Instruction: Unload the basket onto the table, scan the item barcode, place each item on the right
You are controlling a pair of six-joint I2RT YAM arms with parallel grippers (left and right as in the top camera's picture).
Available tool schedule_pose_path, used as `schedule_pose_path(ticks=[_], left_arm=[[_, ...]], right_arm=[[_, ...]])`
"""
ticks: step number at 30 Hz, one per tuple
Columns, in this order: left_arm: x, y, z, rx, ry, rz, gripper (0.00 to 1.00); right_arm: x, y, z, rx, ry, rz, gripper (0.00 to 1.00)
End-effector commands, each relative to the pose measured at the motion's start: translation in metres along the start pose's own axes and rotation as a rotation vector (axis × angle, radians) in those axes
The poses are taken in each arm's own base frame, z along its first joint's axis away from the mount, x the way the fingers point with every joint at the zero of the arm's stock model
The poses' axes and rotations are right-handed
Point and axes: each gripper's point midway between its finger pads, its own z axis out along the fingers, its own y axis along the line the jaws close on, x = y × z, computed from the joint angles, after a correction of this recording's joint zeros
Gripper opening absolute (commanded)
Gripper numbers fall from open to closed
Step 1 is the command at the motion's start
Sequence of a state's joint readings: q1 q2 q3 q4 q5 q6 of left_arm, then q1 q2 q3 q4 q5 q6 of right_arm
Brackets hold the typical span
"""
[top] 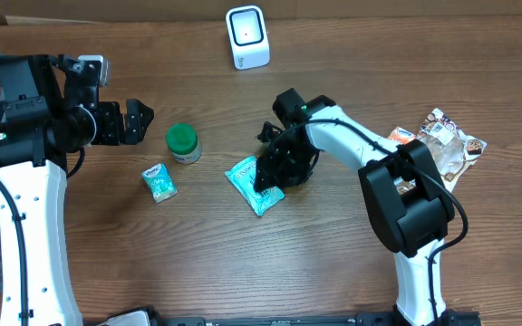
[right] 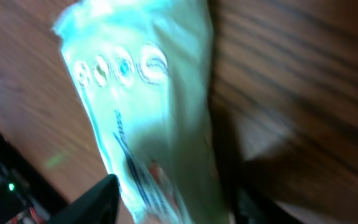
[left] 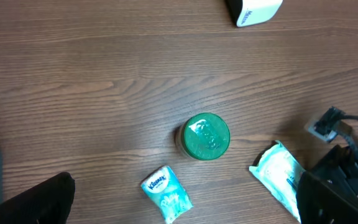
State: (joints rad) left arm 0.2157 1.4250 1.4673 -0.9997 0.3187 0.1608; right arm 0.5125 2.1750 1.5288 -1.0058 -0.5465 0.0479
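Note:
A teal wipes pack (top: 250,184) lies at the table's middle. My right gripper (top: 270,172) is down over its right end. In the right wrist view the pack (right: 148,112) fills the gap of that gripper (right: 173,208), with a dark finger (right: 98,199) against each side edge, and it is closing on the pack. No barcode shows on the visible face. The white scanner (top: 247,36) stands at the back centre. My left gripper (top: 139,120) hovers open at the left with nothing between its fingers (left: 36,202).
A green-lidded jar (top: 182,142) and a small Kleenex pack (top: 159,182) lie between the two grippers, both also in the left wrist view as jar (left: 207,135) and Kleenex pack (left: 166,193). Snack packets (top: 447,140) lie at the right.

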Motion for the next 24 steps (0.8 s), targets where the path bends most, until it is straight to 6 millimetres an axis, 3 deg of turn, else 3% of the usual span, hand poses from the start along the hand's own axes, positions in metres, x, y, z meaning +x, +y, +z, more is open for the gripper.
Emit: schedule_pose_path(ticks=[1, 3, 5, 6, 11, 16, 21, 24], left_arm=[[-0.009, -0.005, -0.006, 0.01, -0.03, 0.03, 1.0], [-0.009, -0.005, -0.006, 0.01, -0.03, 0.03, 1.0], [-0.009, -0.005, -0.006, 0.01, -0.03, 0.03, 1.0], [-0.009, -0.005, -0.006, 0.01, -0.03, 0.031, 1.0], [-0.009, -0.005, -0.006, 0.01, -0.03, 0.031, 0.99], [-0.009, -0.005, -0.006, 0.01, -0.03, 0.03, 1.0], [-0.009, -0.005, -0.006, 0.01, -0.03, 0.03, 1.0], [-0.009, -0.005, -0.006, 0.01, -0.03, 0.03, 1.0]], right_arm=[[0.01, -0.003, 0.016, 0.016, 0.013, -0.039, 0.47], [0.013, -0.006, 0.022, 0.016, 0.012, -0.035, 0.32], [0.015, -0.01, 0.025, 0.021, 0.014, -0.005, 0.09], [0.015, -0.011, 0.024, 0.021, 0.015, 0.003, 0.04], [0.012, -0.016, 0.006, 0.018, 0.014, 0.044, 0.04], [-0.003, -0.005, -0.048, 0.058, -0.071, 0.038, 0.04], [-0.021, -0.004, -0.107, 0.259, -0.264, 0.16, 0.04], [-0.022, -0.026, -0.126, 0.51, -0.358, 0.22, 0.04]])
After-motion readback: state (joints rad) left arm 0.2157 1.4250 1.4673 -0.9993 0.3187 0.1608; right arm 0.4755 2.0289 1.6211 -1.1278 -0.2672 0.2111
